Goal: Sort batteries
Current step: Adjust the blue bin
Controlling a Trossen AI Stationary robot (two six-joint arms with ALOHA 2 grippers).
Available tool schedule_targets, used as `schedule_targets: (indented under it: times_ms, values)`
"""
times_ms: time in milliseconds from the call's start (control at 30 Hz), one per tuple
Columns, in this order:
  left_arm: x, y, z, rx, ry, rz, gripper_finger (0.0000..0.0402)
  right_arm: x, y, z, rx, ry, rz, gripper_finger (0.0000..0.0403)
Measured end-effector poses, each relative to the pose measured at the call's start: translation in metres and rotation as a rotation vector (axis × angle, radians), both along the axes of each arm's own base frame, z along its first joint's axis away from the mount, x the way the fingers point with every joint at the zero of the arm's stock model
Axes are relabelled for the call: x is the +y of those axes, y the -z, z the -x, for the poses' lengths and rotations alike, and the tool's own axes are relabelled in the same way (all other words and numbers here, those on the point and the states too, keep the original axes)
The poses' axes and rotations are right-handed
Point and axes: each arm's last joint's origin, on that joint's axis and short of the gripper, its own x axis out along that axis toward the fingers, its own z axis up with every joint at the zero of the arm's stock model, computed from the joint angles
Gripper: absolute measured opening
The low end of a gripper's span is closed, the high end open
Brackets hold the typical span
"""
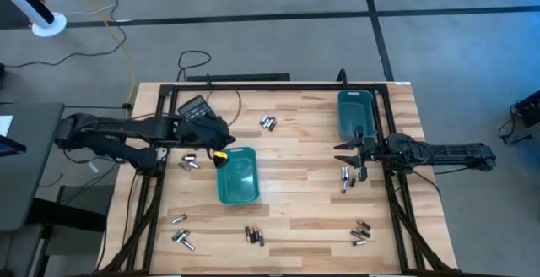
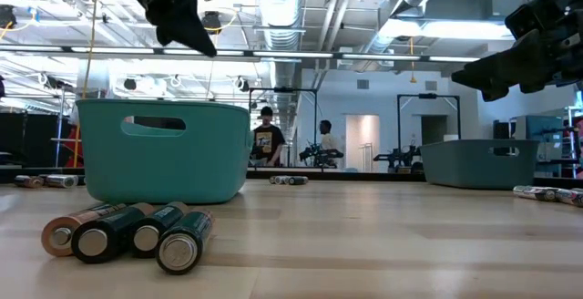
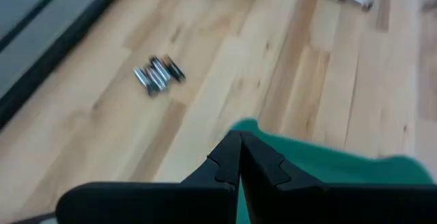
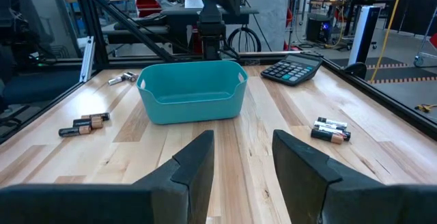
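Overhead, the left gripper (image 1: 221, 152) hangs at the rim of the near teal bin (image 1: 239, 180), fingers pinched together, while the right gripper (image 1: 352, 152) waits beside the far bin (image 1: 354, 112), fingers partly open and empty. Batteries (image 1: 268, 122) lie scattered over the surface (image 1: 295, 201). Low down, four cells (image 2: 127, 231) sit in front — touching side by side.

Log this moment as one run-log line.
left gripper: shut, above the near teal bin's rim | right gripper: open, empty, beside the far teal bin | batteries: scattered on the table
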Motion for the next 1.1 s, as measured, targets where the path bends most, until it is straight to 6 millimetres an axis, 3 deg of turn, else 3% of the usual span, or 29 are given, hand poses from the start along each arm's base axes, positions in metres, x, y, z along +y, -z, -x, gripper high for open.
schedule_targets:
  times_ms: [233,700,1100]
  values:
    - [-0.007,0.021,-0.016,0.093,0.092,0.076,0.0004,0.000,0.000,0.000,0.000,0.000,0.000,0.0168]
    - [-0.018,0.060,-0.042,0.285,0.208,0.067,0.0004,0.000,0.000,0.000,0.000,0.000,0.000,0.0168]
    - [-0.025,0.086,-0.095,0.436,0.313,0.007,0.0004,0.000,0.000,0.000,0.000,0.000,0.000,0.0168]
